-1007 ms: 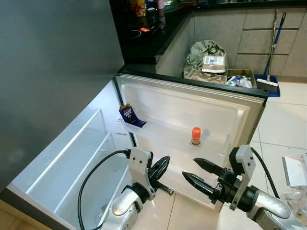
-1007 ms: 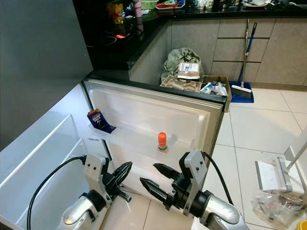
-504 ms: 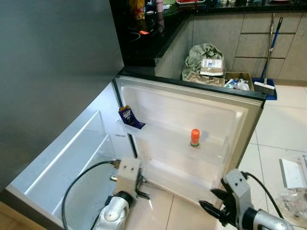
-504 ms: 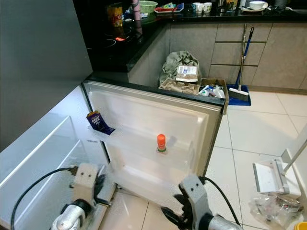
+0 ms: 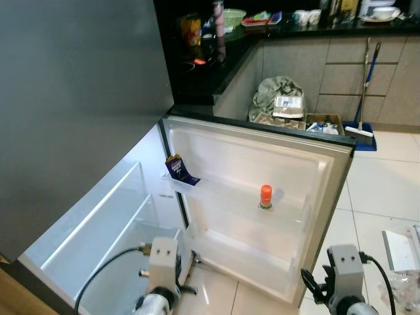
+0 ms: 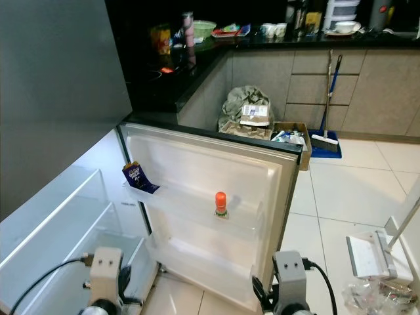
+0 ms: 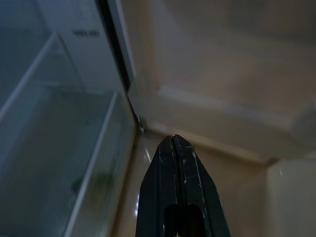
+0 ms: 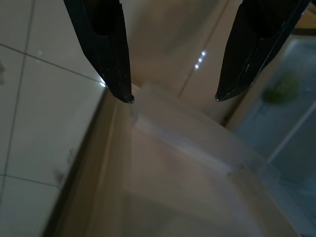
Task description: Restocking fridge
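Both arms are cut off at the lower edge of the head views; the wrist housings and the right gripper's black fingers show, the left (image 5: 163, 257) low before the fridge cabinet, the right (image 5: 345, 266) low beside the door's free edge. Both point mostly forward, tilted somewhat down.

Left gripper (image 7: 174, 140): the two black fingers are pressed together, nothing between them. The tips point at the floor by the hinge, where the fridge (image 7: 59, 143) meets the door (image 7: 207, 94). The view is dim.

Right gripper (image 8: 173, 96): fingers spread wide apart, holding nothing. Under them lies a clear door bin (image 8: 197, 143), blurred; tile floor (image 8: 44, 128) is to one side. A greenish smear beyond the bin cannot be identified.

The fridge interior shows bare white shelves (image 5: 98, 216), lit. The door stands wide open. On its upper door shelf (image 5: 216, 190), a blue packet (image 5: 176, 168) leans at the hinge end, and a bottle (image 5: 266, 196) with an orange cap stands upright near the middle, well apart from the packet. The bottle's label is too small to read.

Behind the door: a box of rubbish (image 5: 283, 105), a broom (image 5: 365, 92) against the cabinets, and a dark counter (image 5: 216, 46) with small items hard to make out.
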Robot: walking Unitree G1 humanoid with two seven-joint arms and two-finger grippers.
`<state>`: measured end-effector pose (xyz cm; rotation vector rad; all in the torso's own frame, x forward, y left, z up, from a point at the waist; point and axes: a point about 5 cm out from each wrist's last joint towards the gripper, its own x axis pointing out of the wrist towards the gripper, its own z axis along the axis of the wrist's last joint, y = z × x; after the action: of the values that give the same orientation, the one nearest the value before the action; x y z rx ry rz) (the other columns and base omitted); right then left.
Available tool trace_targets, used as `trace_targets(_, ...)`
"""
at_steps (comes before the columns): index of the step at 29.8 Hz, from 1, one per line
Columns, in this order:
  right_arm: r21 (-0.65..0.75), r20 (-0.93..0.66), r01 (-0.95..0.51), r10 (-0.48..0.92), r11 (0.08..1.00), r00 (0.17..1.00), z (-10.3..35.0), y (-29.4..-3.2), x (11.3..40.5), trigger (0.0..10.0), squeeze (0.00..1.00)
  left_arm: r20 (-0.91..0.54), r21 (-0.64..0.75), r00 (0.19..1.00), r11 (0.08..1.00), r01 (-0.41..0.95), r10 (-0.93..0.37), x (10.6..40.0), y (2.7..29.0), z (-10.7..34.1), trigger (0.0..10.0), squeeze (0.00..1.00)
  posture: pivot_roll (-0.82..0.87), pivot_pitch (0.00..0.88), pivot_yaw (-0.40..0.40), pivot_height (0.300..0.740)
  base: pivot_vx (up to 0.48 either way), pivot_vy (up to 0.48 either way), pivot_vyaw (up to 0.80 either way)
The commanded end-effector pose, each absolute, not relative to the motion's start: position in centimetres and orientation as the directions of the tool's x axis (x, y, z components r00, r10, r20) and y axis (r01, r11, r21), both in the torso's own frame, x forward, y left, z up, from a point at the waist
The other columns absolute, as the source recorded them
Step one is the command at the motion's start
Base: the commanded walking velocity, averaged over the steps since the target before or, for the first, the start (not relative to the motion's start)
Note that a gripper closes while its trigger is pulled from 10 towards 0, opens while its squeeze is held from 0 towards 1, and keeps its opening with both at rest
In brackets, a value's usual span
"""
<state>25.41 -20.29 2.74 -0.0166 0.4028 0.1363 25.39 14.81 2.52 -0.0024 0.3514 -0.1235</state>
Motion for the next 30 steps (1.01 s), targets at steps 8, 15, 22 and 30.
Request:
trace_targets(8, -0.018, -0.404, -0.155, 0.134, 0.988, 0.905, 2.4, -19.9, 25.7, 10.0, 0.00, -0.362, -0.009, 0.925, 0.993, 0.122, -0.117, 25.2, 14.4, 1.8, 10.0, 0.00, -0.08, 0.021, 0.045, 0.740, 0.000, 0.000, 0.00)
trace_targets(15, 0.032, -0.338, -0.115, 0.119, 0.993, 0.934, 3.0, -20.1, 26.6, 10.0, 0.00, -0.362, 0.004, 0.929, 0.997, 0.082, -0.075, 25.8, 14.3, 1.8, 10.0, 0.00, -0.09, 0.047, 0.039, 0.740, 0.000, -0.247, 0.00)
trace_targets(22, 0.023, -0.325, -0.141, 0.141, 0.990, 0.935, 3.0, -20.0, 26.5, 10.0, 0.00, -0.351, -0.021, 0.934, 0.997, 0.069, -0.072, 25.8, 14.1, 1.9, 10.0, 0.00, -0.10, 0.066, 0.048, 0.740, 0.000, -0.431, 0.00)
trace_targets(30, 0.025, -0.305, -0.145, 0.145, 0.989, 0.941, 3.3, -20.1, 26.6, 10.0, 0.00, -0.335, -0.026, 0.939, 0.997, 0.078, -0.082, 26.3, 13.5, 2.1, 10.0, 0.00, -0.11, 0.091, 0.049, 0.740, 0.000, -0.419, 0.00)
